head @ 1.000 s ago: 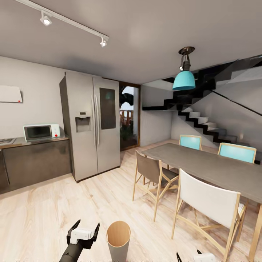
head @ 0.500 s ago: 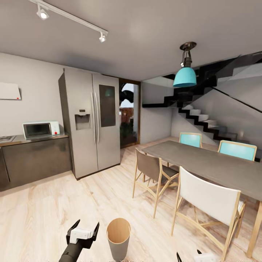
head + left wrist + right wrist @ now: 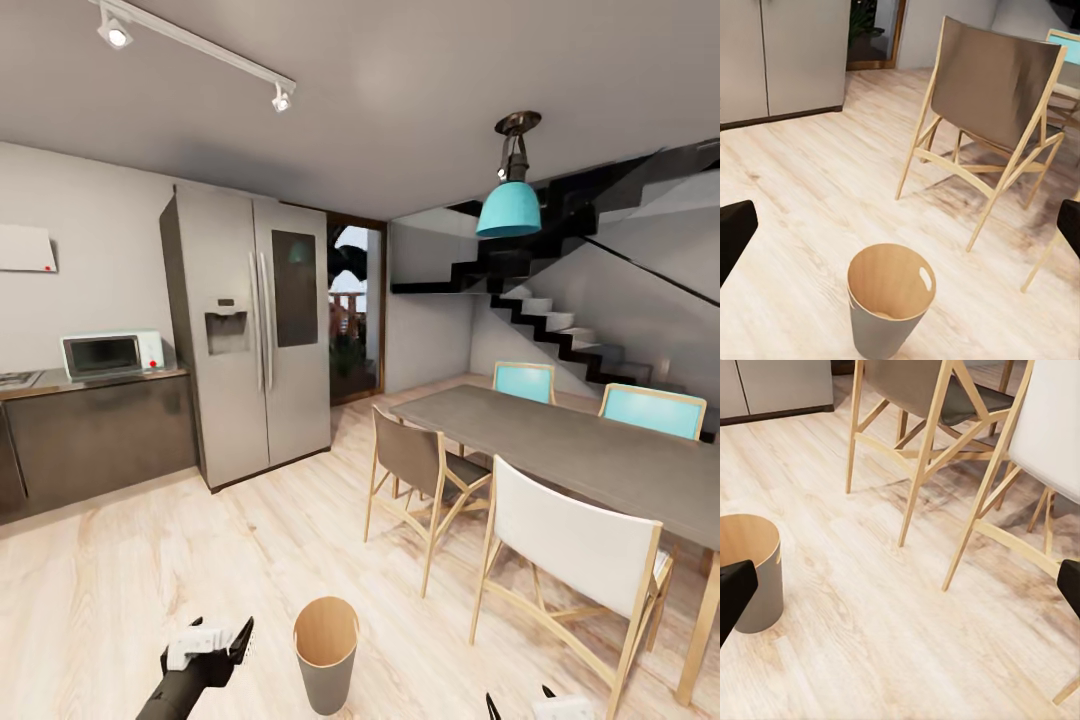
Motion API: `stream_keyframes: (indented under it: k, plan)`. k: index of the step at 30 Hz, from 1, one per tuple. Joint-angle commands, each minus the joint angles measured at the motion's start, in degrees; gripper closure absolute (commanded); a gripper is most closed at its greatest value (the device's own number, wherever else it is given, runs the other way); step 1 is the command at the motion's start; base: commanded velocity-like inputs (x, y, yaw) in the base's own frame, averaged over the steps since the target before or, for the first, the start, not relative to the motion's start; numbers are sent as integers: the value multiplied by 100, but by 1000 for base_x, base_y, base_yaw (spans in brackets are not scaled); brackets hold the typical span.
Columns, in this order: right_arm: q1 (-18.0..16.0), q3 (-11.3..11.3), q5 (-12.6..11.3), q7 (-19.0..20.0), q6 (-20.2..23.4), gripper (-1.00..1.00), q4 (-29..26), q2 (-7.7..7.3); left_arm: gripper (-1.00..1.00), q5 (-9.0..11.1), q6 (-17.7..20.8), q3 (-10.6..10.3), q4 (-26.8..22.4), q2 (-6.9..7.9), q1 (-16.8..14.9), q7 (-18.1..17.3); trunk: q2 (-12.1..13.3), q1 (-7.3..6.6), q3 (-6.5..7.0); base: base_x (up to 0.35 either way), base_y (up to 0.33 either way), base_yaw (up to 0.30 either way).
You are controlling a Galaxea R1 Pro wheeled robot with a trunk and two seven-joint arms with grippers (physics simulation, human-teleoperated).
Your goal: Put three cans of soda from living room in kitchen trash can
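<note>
The tash can (image 3: 325,655) stands upright on the kitchen's wood floor, grey outside and brown inside, with no lid. My left gripper (image 3: 220,632) hangs open just left of it, fingers spread wide. The left wrist view looks down into the tash can (image 3: 889,300), which sits below the open left gripper (image 3: 901,229). My right gripper (image 3: 518,700) is open at the lower edge of the head view, to the can's right. From the right wrist, the tash can (image 3: 750,574) stands off to one side of the open right gripper (image 3: 900,585). The cans of soda are out of view.
A steel fridge (image 3: 250,350) and a dark counter with a microwave (image 3: 105,355) line the far left. A long grey dining table (image 3: 580,450) stands to the right, with a grey chair (image 3: 415,465) and a white chair (image 3: 580,545) close to the can.
My left gripper has dropped lower and shifted left, turning a little. The camera tilted slightly a second ago. The tash can and right gripper have stayed in place.
</note>
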Motion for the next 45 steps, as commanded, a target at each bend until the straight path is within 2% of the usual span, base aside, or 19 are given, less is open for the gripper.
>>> stream_keyframes:
  k: [1,13,45]
  plan:
    - [0,0,0,0,0,-100,0,0,-100,26,9,13,2,16,-1,-16,0,0,0,0,0,0]
    - [0,0,0,0,0,-100,0,12,-100,65,-55,21,62,47,-3,-34,0,0,-47,0,0,58]
    - [0,9,6,-4,0,-100,0,17,-100,66,-72,14,52,48,-3,-27,0,0,-286,0,0,136]
